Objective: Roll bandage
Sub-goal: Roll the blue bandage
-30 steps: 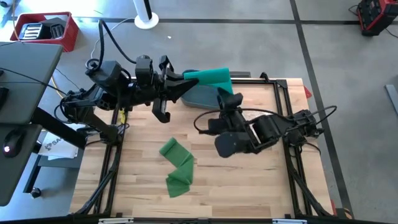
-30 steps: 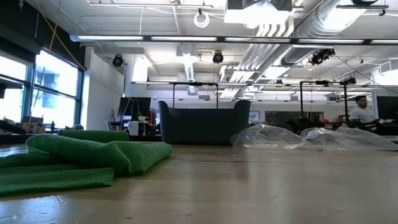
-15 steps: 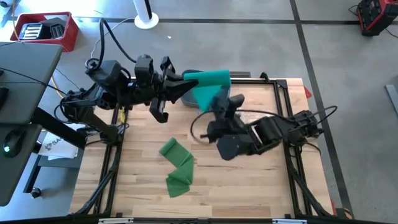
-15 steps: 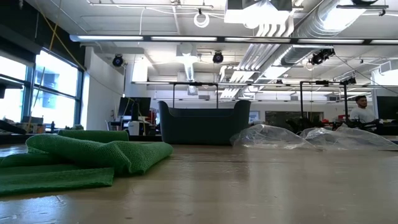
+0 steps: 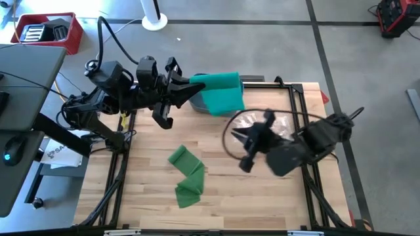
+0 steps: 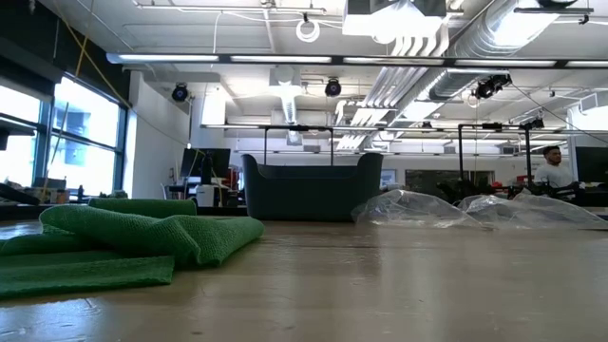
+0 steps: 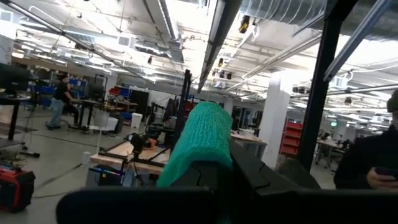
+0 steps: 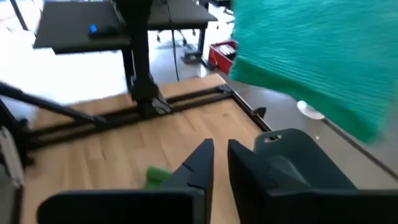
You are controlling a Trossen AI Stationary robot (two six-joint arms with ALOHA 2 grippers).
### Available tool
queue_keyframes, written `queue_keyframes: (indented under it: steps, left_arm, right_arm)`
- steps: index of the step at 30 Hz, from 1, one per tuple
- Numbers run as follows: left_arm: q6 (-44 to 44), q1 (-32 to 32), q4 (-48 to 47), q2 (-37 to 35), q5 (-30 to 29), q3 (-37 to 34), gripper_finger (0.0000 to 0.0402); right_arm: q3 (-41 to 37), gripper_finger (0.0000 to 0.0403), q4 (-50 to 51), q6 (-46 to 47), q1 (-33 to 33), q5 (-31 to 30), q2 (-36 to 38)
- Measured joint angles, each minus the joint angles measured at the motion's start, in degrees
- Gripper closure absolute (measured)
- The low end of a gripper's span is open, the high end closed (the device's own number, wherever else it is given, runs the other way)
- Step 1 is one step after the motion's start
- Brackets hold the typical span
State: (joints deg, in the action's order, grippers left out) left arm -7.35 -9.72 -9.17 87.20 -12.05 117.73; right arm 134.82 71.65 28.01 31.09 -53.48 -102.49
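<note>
A teal bandage (image 5: 220,93) hangs in the air over the table's far edge, with my left gripper (image 5: 191,84) shut on it. The same bandage fills the top of the right wrist view (image 8: 311,56) and rises past my left fingers in the left wrist view (image 7: 199,134). A second, green bandage (image 5: 186,174) lies loosely folded on the wooden table, left of centre (image 6: 123,237). My right gripper (image 5: 241,139) hovers right of centre, away from both bandages, its fingers (image 8: 202,165) closed to a narrow slit with nothing between them. My left gripper pinches the teal bandage at its left end (image 5: 200,84) between its two fingers, which reach level from the table's left. The fingers themselves hide the exact place of contact in the left wrist view. The bandage is lifted clear and hangs as a broad flap below the hold.
A dark grey bin (image 5: 197,101) stands at the table's far edge under the teal bandage (image 6: 309,188). A crumpled clear plastic bag (image 5: 262,124) lies right of it. A black frame (image 5: 295,92) edges the wooden table.
My right gripper has drawn back from the hanging teal bandage, toward the table's near and right edges. The bandage stays up in my left gripper and now hangs as a wider flap. The green bandage on the table has not moved.
</note>
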Motion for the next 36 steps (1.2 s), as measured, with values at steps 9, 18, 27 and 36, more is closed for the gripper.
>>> queue_keyframes:
  steps: [9,18,27,36]
  left_arm:
    - [-2.02,0.00,0.91,0.00,6.43,0.00,0.0396]
    - [-2.02,-0.02,2.08,-0.04,10.27,0.00,0.0396]
    - [-2.01,-0.02,1.51,-0.04,10.45,0.00,0.0396]
    - [0.10,0.02,1.49,-0.04,9.98,0.00,0.0396]
  right_arm:
    - [0.02,0.0244,-0.78,4.26,0.37,3.59,7.29]
    - [0.02,0.0183,-0.74,-1.60,-6.48,14.25,8.05]
    - [0.00,0.0182,-2.41,-7.06,-10.27,18.32,7.18]
    - [0.04,0.0273,-10.35,-15.45,-12.46,34.30,4.93]
